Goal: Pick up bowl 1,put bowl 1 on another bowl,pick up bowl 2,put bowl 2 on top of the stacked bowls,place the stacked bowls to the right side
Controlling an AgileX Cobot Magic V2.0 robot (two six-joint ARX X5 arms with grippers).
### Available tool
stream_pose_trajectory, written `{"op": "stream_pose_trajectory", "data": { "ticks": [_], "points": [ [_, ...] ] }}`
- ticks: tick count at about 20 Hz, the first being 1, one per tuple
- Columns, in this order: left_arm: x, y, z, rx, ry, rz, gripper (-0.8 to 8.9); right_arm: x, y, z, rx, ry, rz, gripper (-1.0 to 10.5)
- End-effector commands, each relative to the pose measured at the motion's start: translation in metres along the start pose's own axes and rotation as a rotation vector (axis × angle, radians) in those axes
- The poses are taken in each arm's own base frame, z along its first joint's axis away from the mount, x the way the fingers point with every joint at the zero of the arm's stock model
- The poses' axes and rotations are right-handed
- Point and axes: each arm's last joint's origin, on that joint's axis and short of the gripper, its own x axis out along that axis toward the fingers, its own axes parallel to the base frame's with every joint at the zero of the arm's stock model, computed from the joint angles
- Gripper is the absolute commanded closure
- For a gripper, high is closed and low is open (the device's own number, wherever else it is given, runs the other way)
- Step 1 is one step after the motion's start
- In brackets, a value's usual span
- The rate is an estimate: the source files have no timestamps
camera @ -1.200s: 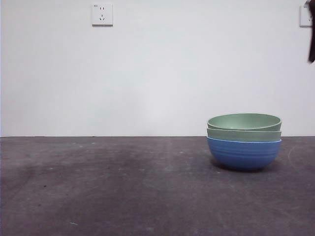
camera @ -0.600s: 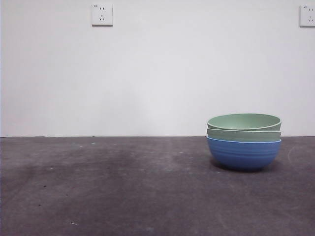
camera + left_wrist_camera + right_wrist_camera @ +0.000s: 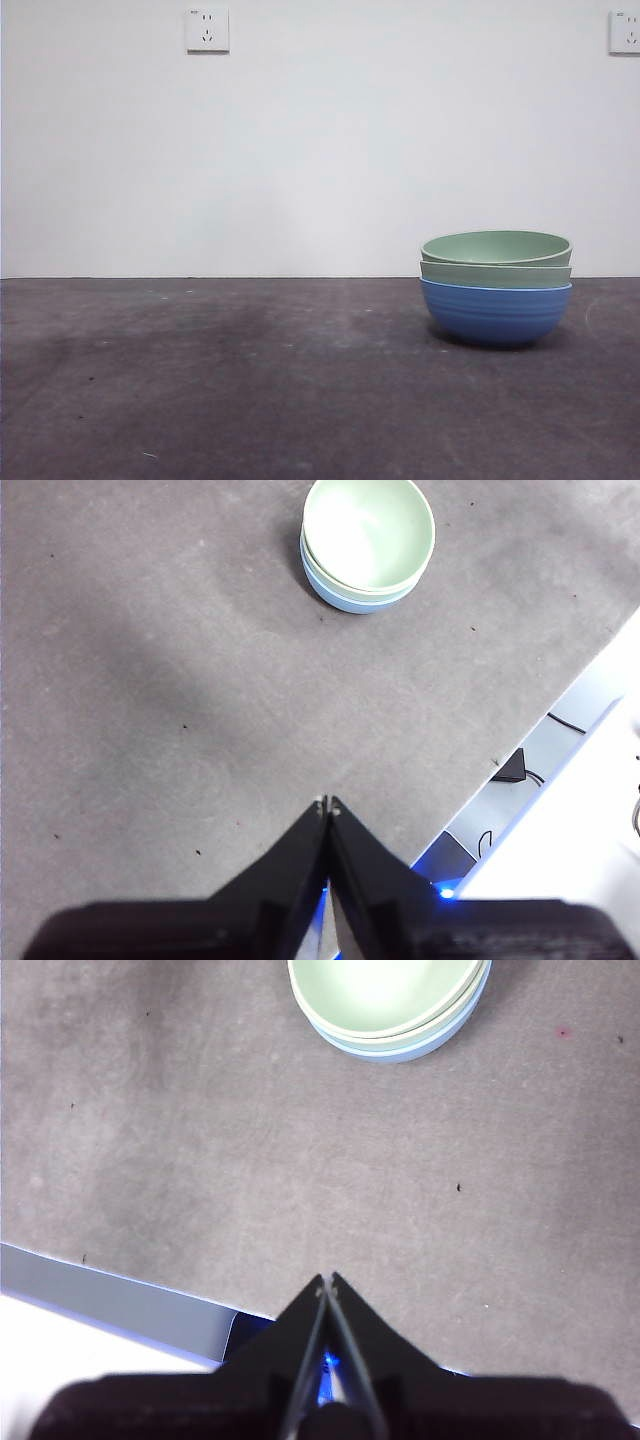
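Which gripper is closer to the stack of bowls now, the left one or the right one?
Probably right. The right gripper hangs apart from the stacked bowls, which look larger in its view; the left gripper hangs farther off.

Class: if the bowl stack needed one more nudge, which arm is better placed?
Probably the right. Its shut right pincer has the stacked bowls nearer and larger in its wrist view than the shut left pincer does. Neither pincer touches the stack.

Black arm tip gone from front view's top right corner; wall socket point(image 3: 624, 32) there now uncovered.
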Motion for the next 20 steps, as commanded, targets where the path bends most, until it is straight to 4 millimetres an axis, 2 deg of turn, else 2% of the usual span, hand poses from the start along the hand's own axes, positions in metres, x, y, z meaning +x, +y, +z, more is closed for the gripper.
{"op": "stream_pose_trajectory", "data": {
  "ticks": [1,6,9,13,16,20],
  "points": [
    [0.000,-0.001,0.002,0.021,-0.023,-0.001,8.17,0.000,0.000,0.000,-0.007,0.000,-0.002,9.4],
    [-0.001,0.003,0.005,0.019,-0.062,0.039,8.17,0.000,0.000,0.000,-0.007,-0.001,-0.002,9.4],
    [-0.013,0.012,0.006,0.039,-0.141,0.108,8.17,0.000,0.000,0.000,-0.007,0.000,-0.002,9.4],
    [-0.048,0.029,0.008,0.051,-0.568,0.233,8.17,0.000,0.000,0.000,-0.007,0.000,-0.002,9.4],
    [-0.050,0.043,-0.021,0.068,-0.811,0.358,8.17,0.000,0.000,0.000,-0.007,-0.001,-0.002,9.4],
    [-0.022,0.059,-0.092,0.019,-0.878,0.534,8.17,0.000,0.000,0.000,-0.007,0.000,-0.002,9.4]
  ]
}}
